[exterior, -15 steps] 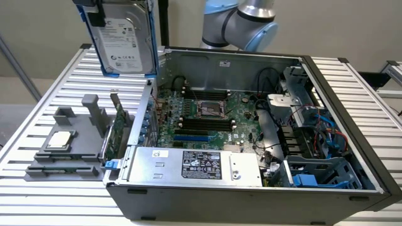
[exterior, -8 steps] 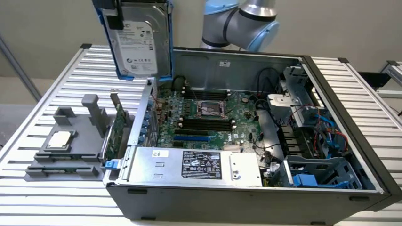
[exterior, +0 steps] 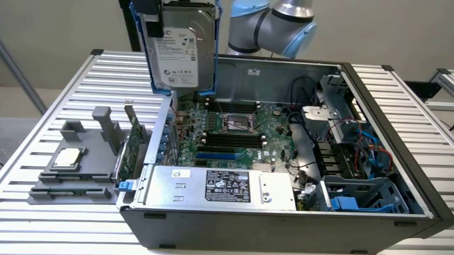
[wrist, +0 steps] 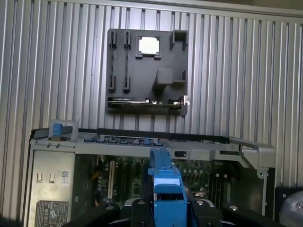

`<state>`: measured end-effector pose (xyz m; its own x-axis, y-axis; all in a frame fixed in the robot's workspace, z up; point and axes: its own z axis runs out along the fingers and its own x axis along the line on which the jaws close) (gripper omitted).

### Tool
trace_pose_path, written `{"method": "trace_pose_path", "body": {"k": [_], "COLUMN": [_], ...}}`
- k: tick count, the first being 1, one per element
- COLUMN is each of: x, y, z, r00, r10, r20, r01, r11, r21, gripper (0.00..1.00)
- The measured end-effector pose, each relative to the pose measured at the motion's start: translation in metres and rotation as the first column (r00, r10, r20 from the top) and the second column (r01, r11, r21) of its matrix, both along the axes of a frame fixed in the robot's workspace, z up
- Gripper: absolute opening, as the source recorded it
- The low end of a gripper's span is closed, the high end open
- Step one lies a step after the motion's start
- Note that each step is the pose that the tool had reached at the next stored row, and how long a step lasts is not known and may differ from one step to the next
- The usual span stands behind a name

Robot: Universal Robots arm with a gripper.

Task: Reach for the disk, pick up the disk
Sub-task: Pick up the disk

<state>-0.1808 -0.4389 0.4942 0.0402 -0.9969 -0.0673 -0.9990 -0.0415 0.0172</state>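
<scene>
Closest to my wrist is the disk (wrist: 165, 189), its blue carrier edge running out from between my black fingers (wrist: 137, 210), which are clamped on it from both sides. In the exterior view my gripper (exterior: 152, 13) has the disk (exterior: 183, 45) hanging upright in the air above the open computer case (exterior: 284, 223), at about eleven o'clock from the motherboard (exterior: 234, 133) and clear of the case rim. It is one drive with one white label facing outward; the print on it is too small for me to read.

Inside the case I count one silver power supply box (exterior: 220, 186) at six o'clock, with a black-and-white label I cannot read and a small white sticker near its corner. There is one processor socket (exterior: 237, 123) in the middle of the board, with dark memory slots on both sides of it. A grey drive cage (exterior: 354, 196) sits at four o'clock.

On the ribbed metal table (exterior: 57, 228), at nine o'clock from the case, is one grey fixture block (exterior: 78, 164) carrying one small square silver chip (exterior: 67, 158). Open ribbed table lies all around the fixture, and the air around the lifted drive is free.
</scene>
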Motion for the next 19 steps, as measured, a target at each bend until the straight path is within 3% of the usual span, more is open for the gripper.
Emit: {"method": "trace_pose_path", "body": {"k": [19], "x": [0.082], "y": [-0.0260], "z": [0.0000], "r00": [0.9999], "r10": [0.000], "r20": [-0.0104], "r01": [0.000], "r11": [1.0000], "r21": [0.0001], "gripper": [0.33]}}
